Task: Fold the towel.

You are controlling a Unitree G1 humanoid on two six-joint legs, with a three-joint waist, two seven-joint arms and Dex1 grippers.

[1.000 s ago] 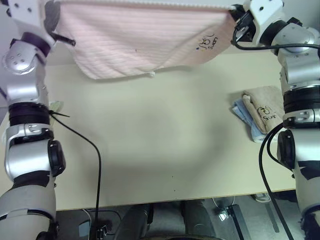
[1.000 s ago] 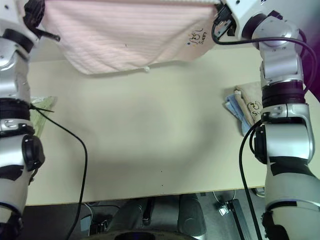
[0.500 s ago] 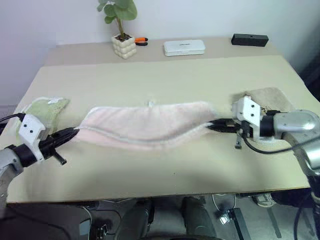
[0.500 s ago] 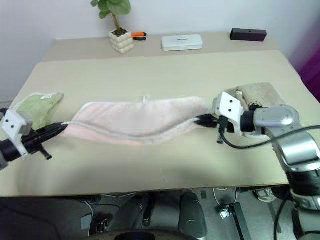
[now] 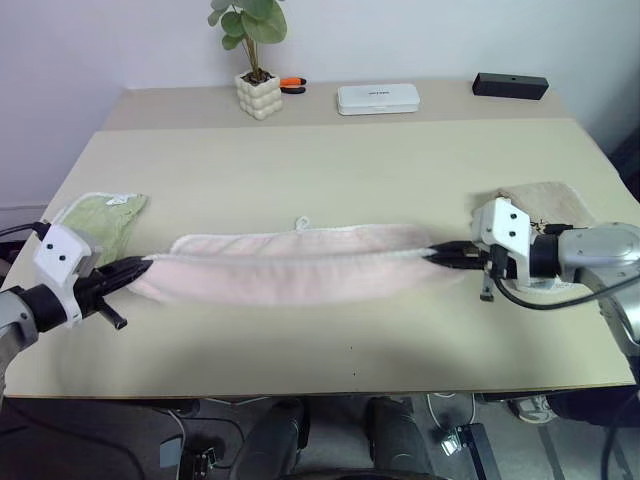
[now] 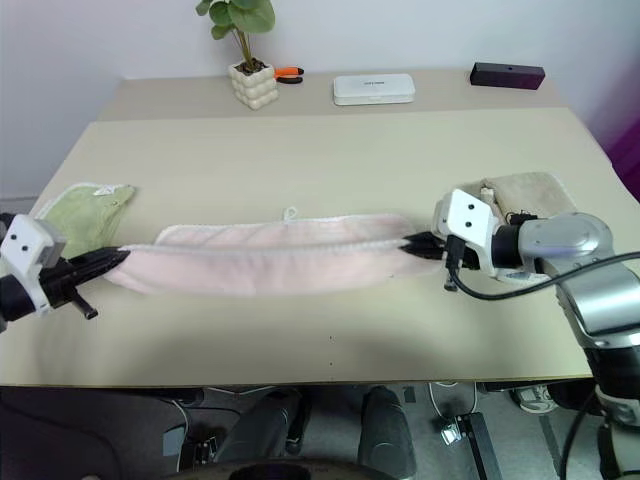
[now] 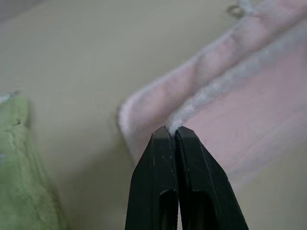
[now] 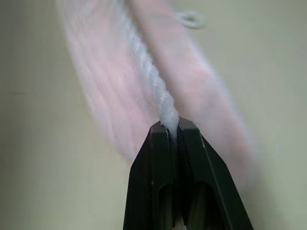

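Beige tabletop carried the towel, stretched between the left gripper and right gripper, both clamped on its whitish trim.

The towel is soft, fluffy pale pink terry cloth with a nubbly whitish trim. The table top is smooth, matt beige. Both gripper fingers look like smooth black plastic with a slight sheen. A green towel is napped cloth.

Beige table (pale wall behind).
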